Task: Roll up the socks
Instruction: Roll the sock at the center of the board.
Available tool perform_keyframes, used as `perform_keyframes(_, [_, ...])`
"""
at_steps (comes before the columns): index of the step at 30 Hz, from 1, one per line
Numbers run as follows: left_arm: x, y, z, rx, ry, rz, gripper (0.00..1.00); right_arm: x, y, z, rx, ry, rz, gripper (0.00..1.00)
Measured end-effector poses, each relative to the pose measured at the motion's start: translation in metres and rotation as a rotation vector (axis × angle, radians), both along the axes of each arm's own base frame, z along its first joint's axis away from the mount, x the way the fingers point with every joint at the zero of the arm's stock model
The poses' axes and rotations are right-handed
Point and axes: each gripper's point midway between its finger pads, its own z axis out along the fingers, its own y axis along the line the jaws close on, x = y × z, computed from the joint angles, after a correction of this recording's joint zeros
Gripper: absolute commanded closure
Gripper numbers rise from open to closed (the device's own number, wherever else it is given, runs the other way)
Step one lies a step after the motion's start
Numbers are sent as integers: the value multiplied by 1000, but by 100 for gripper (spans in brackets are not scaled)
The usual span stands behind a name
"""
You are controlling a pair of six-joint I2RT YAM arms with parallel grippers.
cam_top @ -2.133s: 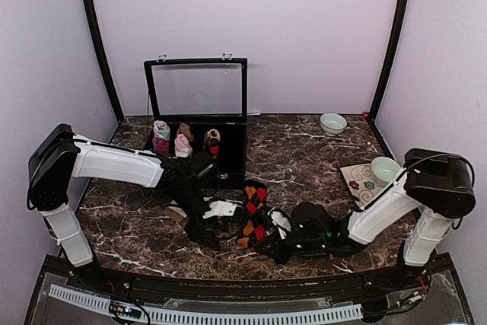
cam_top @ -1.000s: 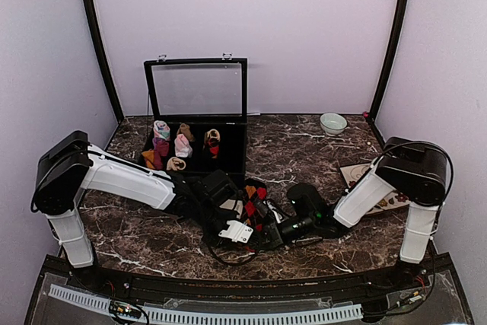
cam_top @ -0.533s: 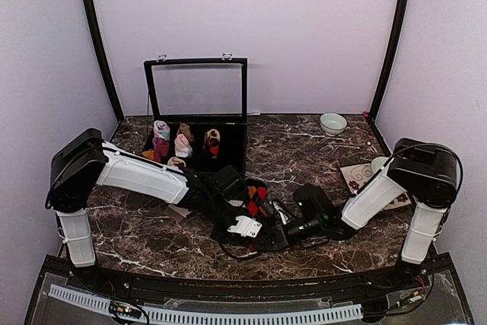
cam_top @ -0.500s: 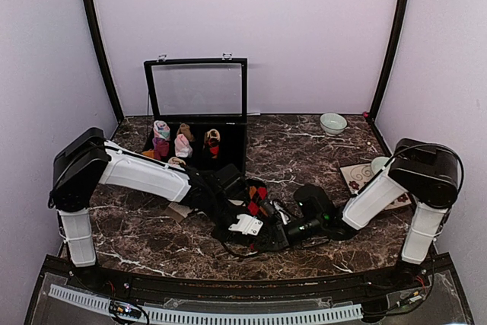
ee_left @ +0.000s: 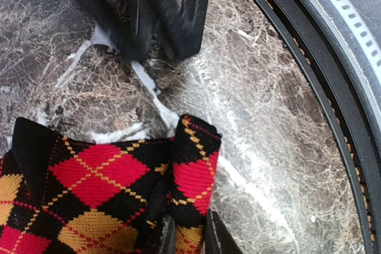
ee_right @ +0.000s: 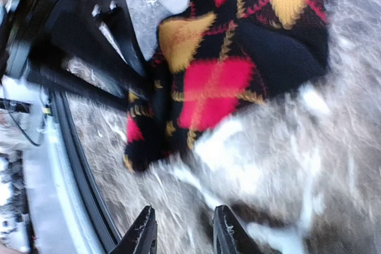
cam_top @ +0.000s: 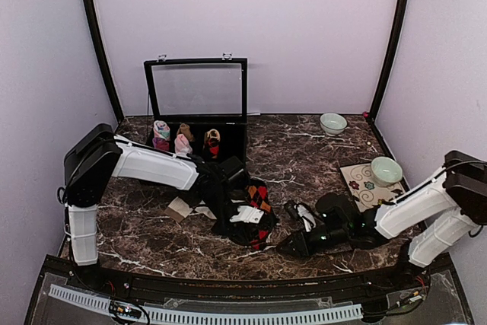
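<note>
Right gripper (ee_right: 184, 223) has backed away from the argyle sock (ee_left: 107, 188), fingers spread and empty; the sock lies just ahead of it. Left gripper (ee_left: 190, 239) is pinching the sock's folded edge against the marble table (ee_left: 280, 117). Roll likely unfinished, with only the left gripper holding the fold.

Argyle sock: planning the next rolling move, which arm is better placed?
Left. Its jaws pinch a fold of the argyle sock; the right arm's jaws stand open, short of it.
</note>
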Motion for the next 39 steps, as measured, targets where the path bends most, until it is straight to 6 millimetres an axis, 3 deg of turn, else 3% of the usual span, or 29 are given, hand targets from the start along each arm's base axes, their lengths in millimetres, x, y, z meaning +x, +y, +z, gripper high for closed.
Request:
perform_keyframes(3, [-3, 2, 1, 17, 54, 8, 83, -16, -12, 6, -49, -150, 30, 52])
perform_keyframes(7, [-1, 4, 1, 35, 142, 28, 83, -36, -10, 30, -37, -398, 120, 52])
perform_keyframes(13, [-1, 4, 3, 58, 295, 64, 83, -27, -3, 36, -116, -604, 166, 53])
perform_keyframes(18, [-5, 5, 4, 98, 407, 86, 83, -28, 22, 30, -184, -701, 255, 55])
perform_keyframes(26, [-19, 11, 5, 150, 543, 103, 84, -25, 75, 49, -183, -861, 350, 57])
perform_keyframes(35, [-19, 12, 3, 177, 561, 131, 85, -26, 75, 8, -267, -872, 432, 60])
perform_keyframes(39, [-18, 11, 3, 178, 556, 141, 85, -24, 77, -4, -280, -878, 431, 67])
